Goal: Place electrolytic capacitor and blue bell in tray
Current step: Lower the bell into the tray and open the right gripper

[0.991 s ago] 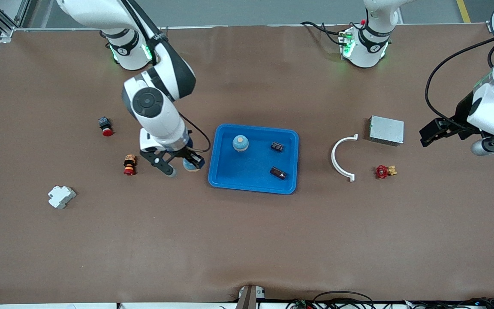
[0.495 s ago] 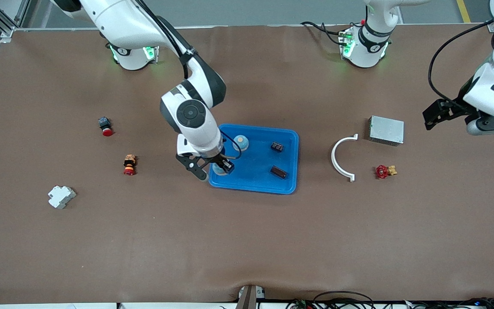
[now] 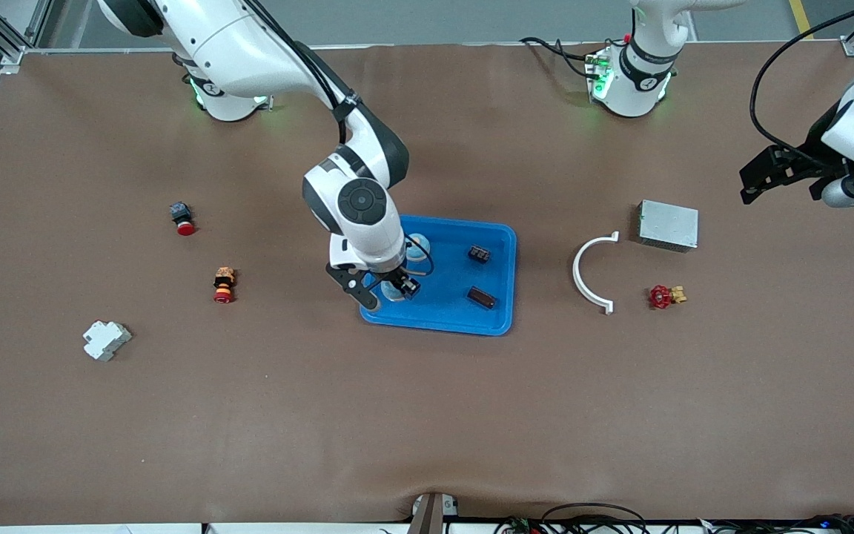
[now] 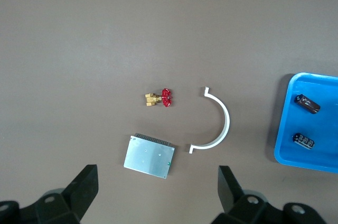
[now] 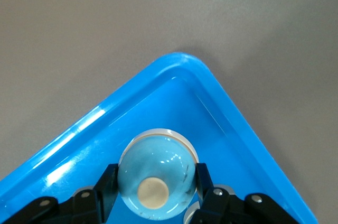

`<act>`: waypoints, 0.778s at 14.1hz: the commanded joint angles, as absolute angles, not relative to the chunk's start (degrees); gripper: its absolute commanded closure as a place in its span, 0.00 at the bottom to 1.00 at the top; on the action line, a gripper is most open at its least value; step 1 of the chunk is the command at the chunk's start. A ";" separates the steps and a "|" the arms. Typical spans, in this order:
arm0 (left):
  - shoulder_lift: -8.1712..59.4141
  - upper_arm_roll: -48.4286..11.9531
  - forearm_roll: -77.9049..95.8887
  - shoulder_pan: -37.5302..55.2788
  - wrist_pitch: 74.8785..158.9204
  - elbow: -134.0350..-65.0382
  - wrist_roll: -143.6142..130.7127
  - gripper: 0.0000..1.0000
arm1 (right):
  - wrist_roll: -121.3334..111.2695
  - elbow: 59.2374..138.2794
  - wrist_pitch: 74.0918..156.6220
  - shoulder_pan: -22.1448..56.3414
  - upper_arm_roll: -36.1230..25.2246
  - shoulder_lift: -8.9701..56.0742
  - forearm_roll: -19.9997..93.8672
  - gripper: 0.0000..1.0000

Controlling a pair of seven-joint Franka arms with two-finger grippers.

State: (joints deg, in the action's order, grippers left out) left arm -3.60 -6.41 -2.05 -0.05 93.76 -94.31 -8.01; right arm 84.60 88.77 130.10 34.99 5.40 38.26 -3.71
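Observation:
The bright-blue tray lies mid-table. My right gripper is shut on a light-blue bell and holds it low over the tray's corner nearer the front camera, at the right arm's end. The right wrist view shows the bell between both fingers, inside the tray's rim. A second blue bell and two dark capacitors lie in the tray. My left gripper is open and empty, high over the table's left-arm end; its wrist view shows bare table between the fingers.
A white arc, a metal box and a red valve lie toward the left arm's end. A red push button, an orange-red part and a white block lie toward the right arm's end.
My right gripper carried the blue bell from beside the tray to over the tray's corner. My left arm drew back toward its base.

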 commanded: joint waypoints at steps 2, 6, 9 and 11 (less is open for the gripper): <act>-3.96 -6.24 -0.70 0.44 93.43 -94.48 -7.29 0.00 | 87.80 87.63 133.06 36.04 4.75 40.51 -5.97 1.00; -3.69 -6.24 -0.79 0.18 93.17 -94.75 -8.00 0.00 | 89.38 87.80 135.61 36.12 4.66 42.27 -7.81 1.00; -3.87 -6.24 -0.79 0.18 92.99 -94.48 -8.00 0.00 | 90.44 87.80 136.23 36.30 4.66 43.06 -9.05 1.00; -3.78 -6.24 -0.79 0.26 92.99 -94.57 -8.26 0.00 | 90.53 87.80 137.54 36.39 4.66 43.77 -9.14 1.00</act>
